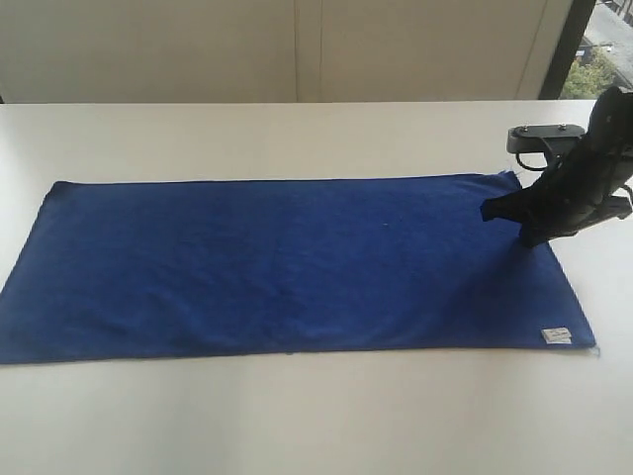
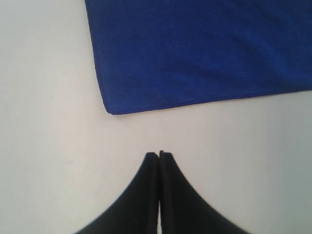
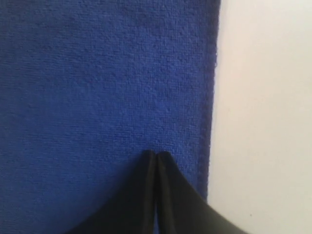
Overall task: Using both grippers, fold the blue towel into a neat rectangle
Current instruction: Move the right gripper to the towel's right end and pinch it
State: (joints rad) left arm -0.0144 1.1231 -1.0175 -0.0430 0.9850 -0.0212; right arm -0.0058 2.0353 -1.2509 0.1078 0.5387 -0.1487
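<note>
Towel (image 1: 287, 262) spread flat on bench (image 1: 297, 426).
Right gripper (image 1: 531, 238) angled down over the towel's right end, jaws closed; left gripper (image 2: 159, 154) over bench near a corner, jaws closed.

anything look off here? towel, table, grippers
Nothing stands out. The blue towel lies flat and unfolded on the table, white tag at one corner. The right gripper is shut over the cloth near one short edge; the left gripper is shut over bare table beside a corner.
</note>
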